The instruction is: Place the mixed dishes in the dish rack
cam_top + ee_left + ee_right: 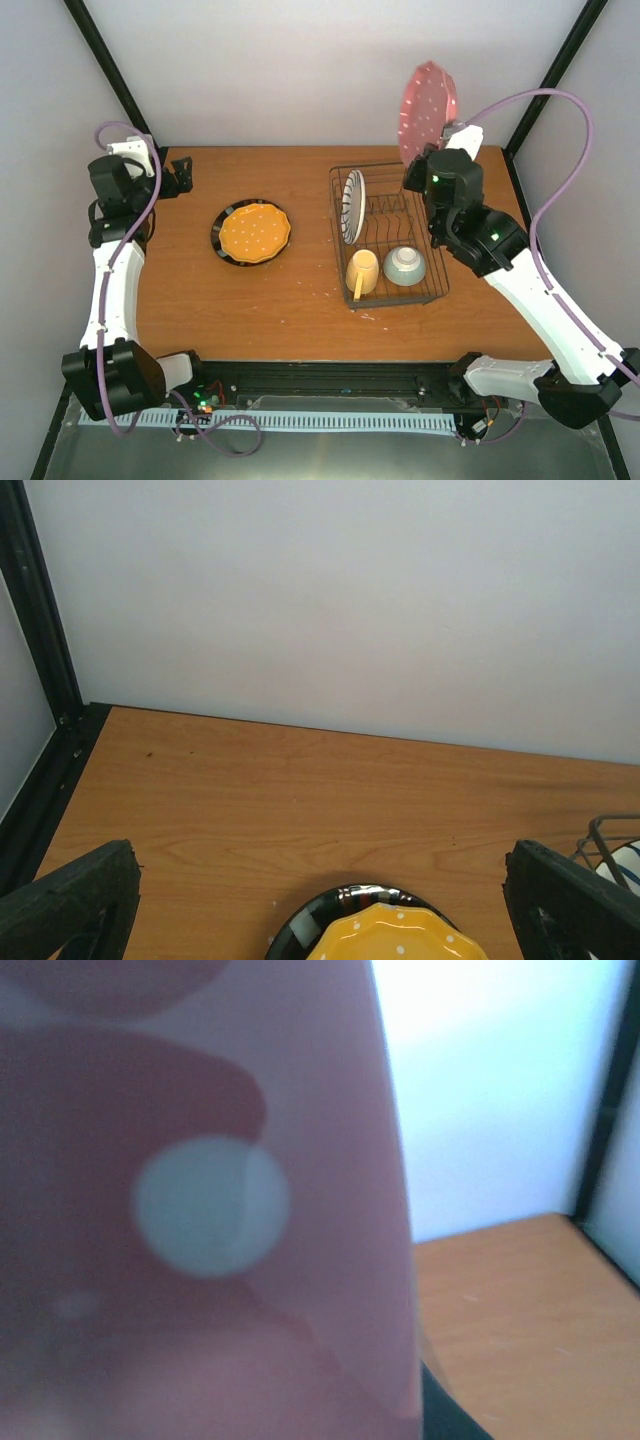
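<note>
- Three dishes are seated in the dish rack (395, 205): the striped plate (352, 206) upright in the dividers, the yellow mug (362, 271) and green bowl (404, 266) at its near end.
- The pink speckled plate (428, 110) is clamped by the right hand (428, 157) over the rack's far end.
- The orange plate (251, 232) is laid flat on a black plate, left of the rack.
- The left hand (180, 178) is spread wide, empty.

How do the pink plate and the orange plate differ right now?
The pink plate is held on edge in the air by the right gripper; the orange plate lies flat on a black plate. The pink plate is speckled, the orange plate dotted. Neither is in the rack.
</note>
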Available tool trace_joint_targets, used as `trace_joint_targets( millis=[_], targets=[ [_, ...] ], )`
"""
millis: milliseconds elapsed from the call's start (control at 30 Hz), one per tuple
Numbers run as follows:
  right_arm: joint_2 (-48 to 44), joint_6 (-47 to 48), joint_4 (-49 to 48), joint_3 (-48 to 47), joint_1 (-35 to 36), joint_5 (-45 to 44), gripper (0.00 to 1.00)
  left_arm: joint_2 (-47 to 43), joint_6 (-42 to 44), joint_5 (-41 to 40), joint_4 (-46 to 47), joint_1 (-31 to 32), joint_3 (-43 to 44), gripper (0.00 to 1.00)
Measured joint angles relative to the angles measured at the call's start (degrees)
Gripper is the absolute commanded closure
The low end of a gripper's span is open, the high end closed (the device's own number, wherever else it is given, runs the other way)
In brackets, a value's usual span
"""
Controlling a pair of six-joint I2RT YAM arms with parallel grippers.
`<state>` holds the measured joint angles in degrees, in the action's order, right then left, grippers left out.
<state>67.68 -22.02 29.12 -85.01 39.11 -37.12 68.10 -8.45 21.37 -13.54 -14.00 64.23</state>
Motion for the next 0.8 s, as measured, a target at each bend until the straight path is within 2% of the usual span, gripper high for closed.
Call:
trace_joint_targets(
  millis=[100, 200, 500, 800],
  targets=[
    [1.3, -0.6, 4.3, 1.8, -0.4, -8.9, 0.97, 0.2, 0.1, -0.7, -0.4, 0.0, 0.0, 0.0],
    [4.7, -1.3, 7.1, 4.3, -1.3, -10.1, 0.97, 0.2, 0.3, -1.3, -0.4, 0.0, 0.0, 0.0],
    [11.4, -3.0, 11.0, 10.4, -5.3, 0.9, 0.97, 0.1, 1.2, -2.7, -0.7, 0.0, -0.2, 0.0],
    [12.7, -4.4, 8.1, 11.9, -7.6, 8.6, 0.97, 0.1, 1.6, -3.2, -0.7, 0.0, -1.2, 0.0]
  ],
)
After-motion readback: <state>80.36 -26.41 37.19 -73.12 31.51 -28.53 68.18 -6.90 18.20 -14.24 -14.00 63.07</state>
